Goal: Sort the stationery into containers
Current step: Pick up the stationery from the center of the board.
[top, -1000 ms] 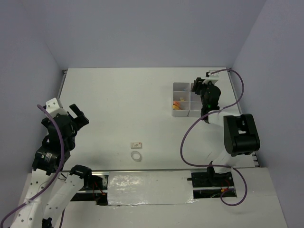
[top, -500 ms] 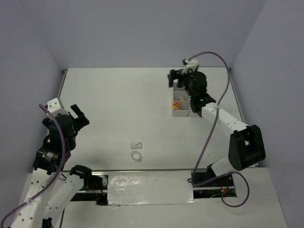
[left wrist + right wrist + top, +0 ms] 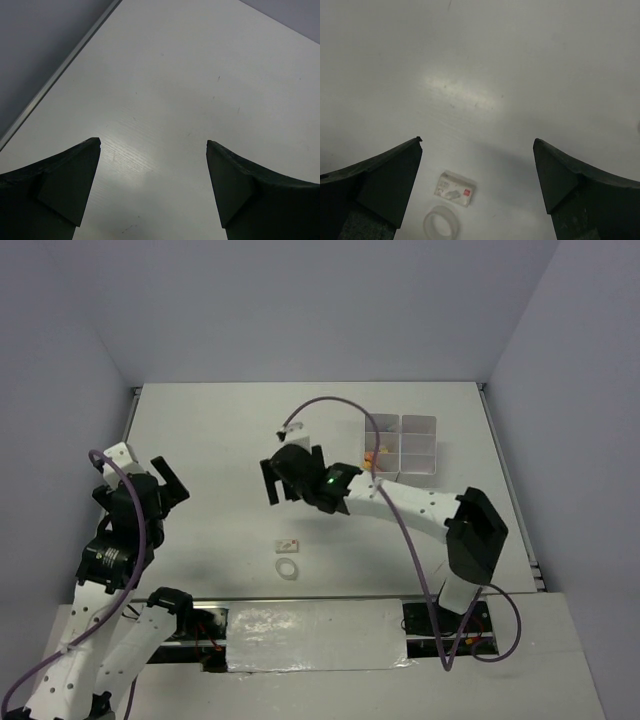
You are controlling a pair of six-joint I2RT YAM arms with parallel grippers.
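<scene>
The right claw [image 3: 476, 142], jaws spread wide and empty, has swung away from the containers [image 3: 401, 430] to mid-surface [image 3: 220, 440], above the white eraser [image 3: 455, 188] and clear ring [image 3: 441, 223]. These are the only loose pieces in view and probably the next pick. The left claw [image 3: 154, 145] hangs open.

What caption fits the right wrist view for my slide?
Right gripper, jaws open, hovers over the white table; a small white eraser and clear ring lie near the bottom edge.
</scene>
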